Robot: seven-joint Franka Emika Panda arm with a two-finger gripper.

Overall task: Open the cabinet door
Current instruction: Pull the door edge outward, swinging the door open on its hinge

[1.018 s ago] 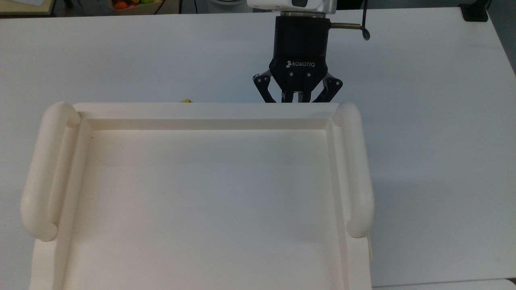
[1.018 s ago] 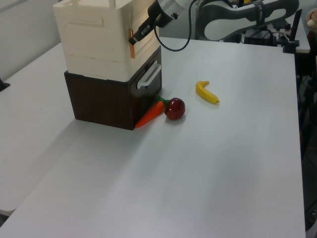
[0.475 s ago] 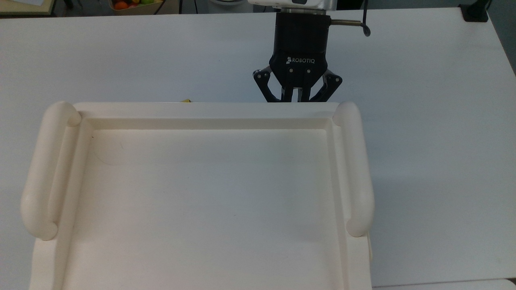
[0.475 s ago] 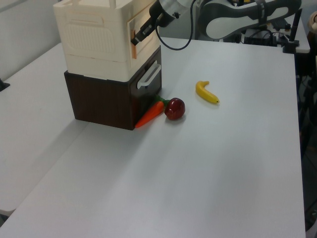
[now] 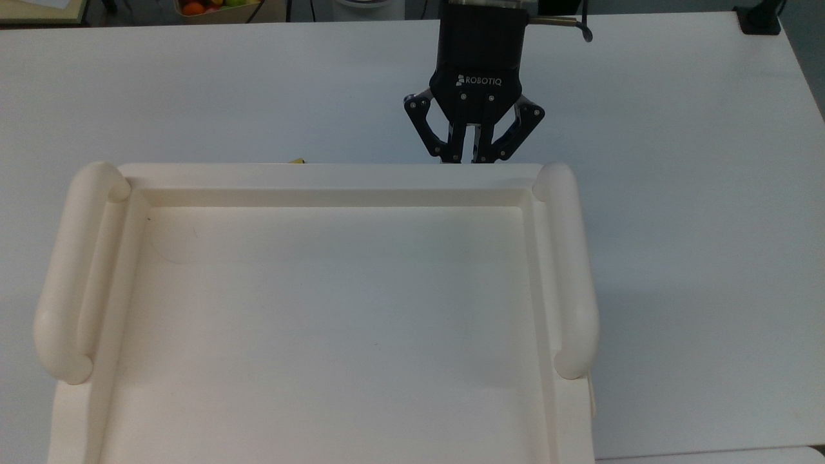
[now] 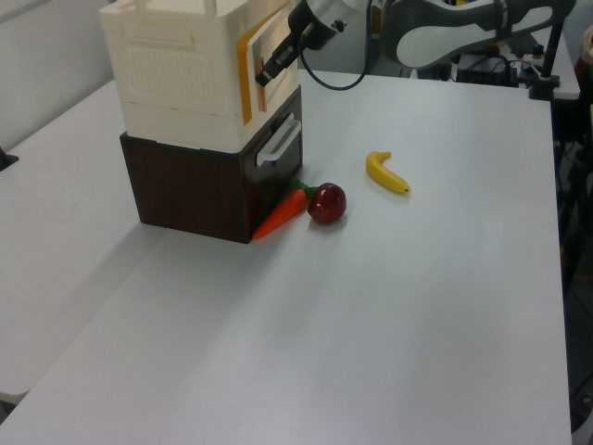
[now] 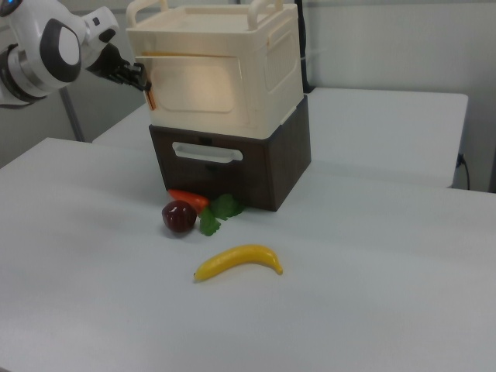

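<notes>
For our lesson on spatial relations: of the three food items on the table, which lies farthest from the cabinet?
The banana. It lies alone on the open table, while the carrot and the apple sit at the cabinet's foot.

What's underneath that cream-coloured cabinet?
The cabinet sits on a dark brown drawer unit with a white handle. A carrot and apple lie at its foot. The drawer's inside is hidden.
</notes>
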